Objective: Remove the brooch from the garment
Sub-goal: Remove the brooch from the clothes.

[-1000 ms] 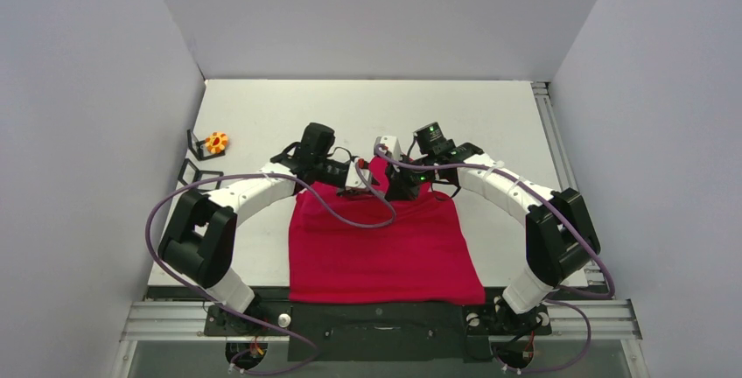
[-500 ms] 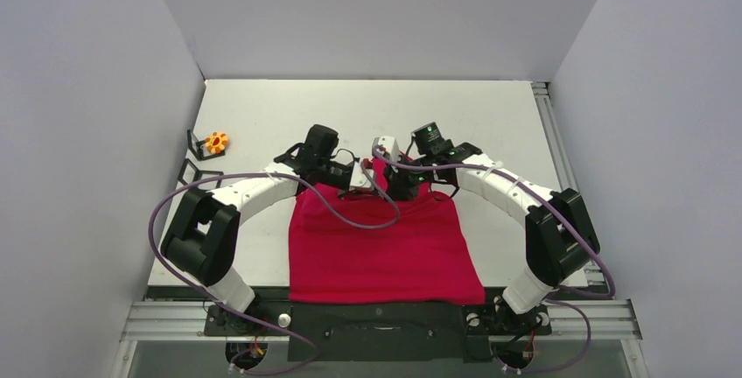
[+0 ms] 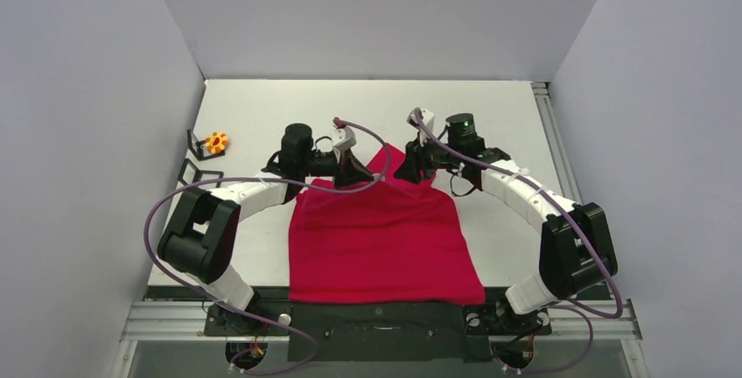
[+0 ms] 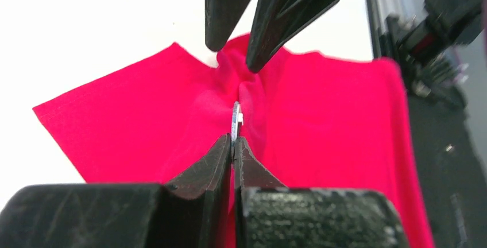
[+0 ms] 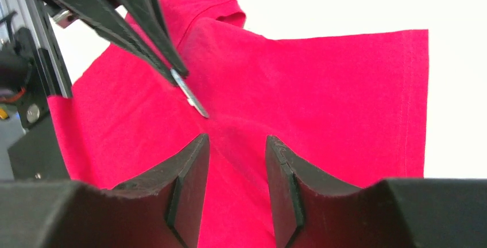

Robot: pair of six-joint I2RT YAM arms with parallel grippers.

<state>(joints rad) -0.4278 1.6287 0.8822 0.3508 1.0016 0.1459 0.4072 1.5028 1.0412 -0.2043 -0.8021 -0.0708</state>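
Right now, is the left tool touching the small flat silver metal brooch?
Touching. The left wrist view shows the left tool shut on the small flat silver metal brooch, pinching its lower edge.

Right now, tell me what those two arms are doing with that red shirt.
The left gripper is shut on a small silver piece, apparently the brooch, near the far edge of the red T-shirt. The cloth rises in a peak to the brooch, so it looks not yet free. The right gripper is open, its fingers apart just beside that peak; whether they touch the cloth is unclear.
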